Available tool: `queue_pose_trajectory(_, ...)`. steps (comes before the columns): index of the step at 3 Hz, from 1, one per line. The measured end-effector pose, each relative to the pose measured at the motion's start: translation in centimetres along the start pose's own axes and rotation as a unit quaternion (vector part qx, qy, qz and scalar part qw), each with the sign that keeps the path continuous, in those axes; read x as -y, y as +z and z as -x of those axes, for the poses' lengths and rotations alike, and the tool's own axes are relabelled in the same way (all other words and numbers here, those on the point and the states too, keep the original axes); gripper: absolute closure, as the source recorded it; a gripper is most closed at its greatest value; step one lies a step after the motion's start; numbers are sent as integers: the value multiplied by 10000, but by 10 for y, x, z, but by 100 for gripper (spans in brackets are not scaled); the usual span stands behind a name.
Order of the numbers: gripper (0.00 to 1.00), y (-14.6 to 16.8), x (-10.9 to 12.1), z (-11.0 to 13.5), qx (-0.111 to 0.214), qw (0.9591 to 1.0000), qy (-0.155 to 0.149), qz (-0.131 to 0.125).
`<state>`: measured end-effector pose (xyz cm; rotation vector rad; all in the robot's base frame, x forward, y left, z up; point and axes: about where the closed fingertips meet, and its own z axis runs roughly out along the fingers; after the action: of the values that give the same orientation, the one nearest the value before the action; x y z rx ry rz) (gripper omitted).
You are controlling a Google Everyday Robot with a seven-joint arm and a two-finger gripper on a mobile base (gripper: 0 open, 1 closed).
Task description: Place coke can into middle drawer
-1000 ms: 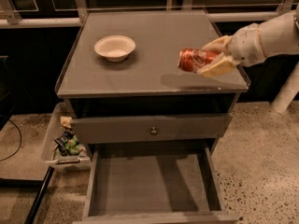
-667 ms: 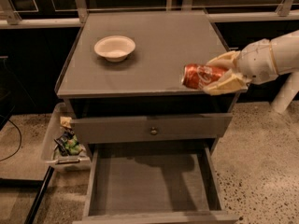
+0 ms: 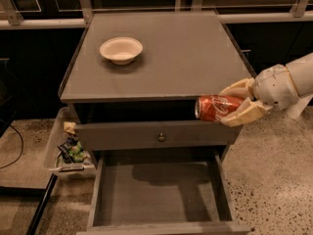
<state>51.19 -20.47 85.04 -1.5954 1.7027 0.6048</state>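
The red coke can (image 3: pixel 217 107) lies on its side in my gripper (image 3: pixel 234 106), held in the air just past the cabinet's front edge at the right, above the open drawer. The gripper's cream fingers (image 3: pixel 244 115) are shut on the can from above and below; the white arm comes in from the right. The middle drawer (image 3: pixel 156 192) is pulled out below, a wide shallow grey tray with a bare flat floor. The can is above its right rear part, level with the gap under the cabinet top.
A white bowl (image 3: pixel 121 49) sits on the grey cabinet top (image 3: pixel 161 58) at the back left. A closed grey drawer front with a small round knob (image 3: pixel 161 137) is above the open drawer. A bin with snack packets (image 3: pixel 68 148) stands on the floor at the left.
My gripper has carried the can down and forward, from above the cabinet top's right side to in front of its front edge, lower and nearer the open drawer.
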Motion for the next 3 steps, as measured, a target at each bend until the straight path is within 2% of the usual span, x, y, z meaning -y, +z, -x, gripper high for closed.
queue_pose_trajectory(1, 100, 1, -2, 0, -2, 10000, -1, 45)
queue_pose_trajectory(2, 100, 15, -2, -4, -131, 9998, -41, -126)
queue_pose_trajectory(3, 100, 57, -14, -34, -228, 9994, 98, -257)
